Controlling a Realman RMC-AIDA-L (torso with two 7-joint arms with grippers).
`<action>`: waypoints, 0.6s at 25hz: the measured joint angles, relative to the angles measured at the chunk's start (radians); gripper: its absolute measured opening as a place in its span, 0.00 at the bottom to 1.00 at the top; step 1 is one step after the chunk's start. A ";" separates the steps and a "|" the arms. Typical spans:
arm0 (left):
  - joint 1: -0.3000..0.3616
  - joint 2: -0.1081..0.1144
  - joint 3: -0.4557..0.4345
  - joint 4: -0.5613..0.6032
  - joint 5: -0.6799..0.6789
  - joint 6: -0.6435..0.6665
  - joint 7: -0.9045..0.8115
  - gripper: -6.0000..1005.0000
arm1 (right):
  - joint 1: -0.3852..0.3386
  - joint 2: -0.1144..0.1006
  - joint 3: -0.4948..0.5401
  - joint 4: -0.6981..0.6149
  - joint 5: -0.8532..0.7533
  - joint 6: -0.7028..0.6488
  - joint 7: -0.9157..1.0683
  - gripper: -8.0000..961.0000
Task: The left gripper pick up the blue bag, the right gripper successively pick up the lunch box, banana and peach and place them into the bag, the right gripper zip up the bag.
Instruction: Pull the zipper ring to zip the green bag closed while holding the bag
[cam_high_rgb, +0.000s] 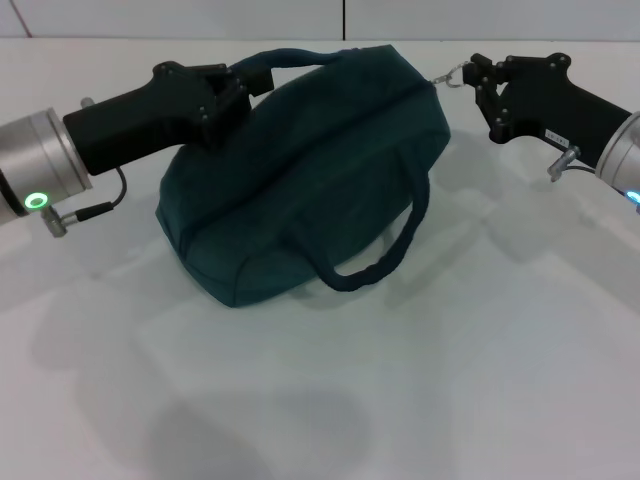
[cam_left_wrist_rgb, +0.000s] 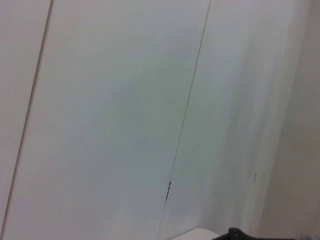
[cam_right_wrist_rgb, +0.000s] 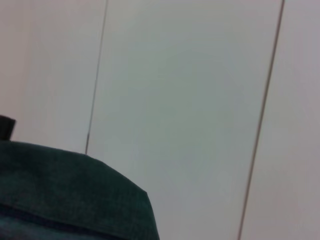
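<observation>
A dark teal bag (cam_high_rgb: 300, 170) sits zipped on the white table (cam_high_rgb: 450, 380), one handle (cam_high_rgb: 385, 250) drooping forward. Left gripper (cam_high_rgb: 235, 95) pinches the far handle; right gripper (cam_high_rgb: 478, 75) pinches the zipper pull (cam_high_rgb: 450, 75) at the bag's end, with bare tabletop ahead.

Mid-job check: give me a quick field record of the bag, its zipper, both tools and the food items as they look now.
bag: blue bag on the white table, bulging
zipper: looks closed along the top
left tool: at the far handle, shut on it
right tool: shut on the zipper pull
lunch box, banana, peach: none visible outside the bag
</observation>
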 joint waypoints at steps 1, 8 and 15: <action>-0.003 0.001 0.000 0.000 -0.001 0.000 -0.005 0.05 | 0.003 -0.001 0.000 0.001 -0.001 0.010 0.002 0.05; -0.035 -0.004 0.011 0.000 0.008 0.011 -0.024 0.01 | 0.055 0.009 -0.013 0.059 -0.009 0.029 0.006 0.05; -0.081 0.011 0.012 0.011 0.016 0.007 -0.268 0.07 | 0.048 0.010 -0.014 0.057 -0.003 -0.028 0.006 0.05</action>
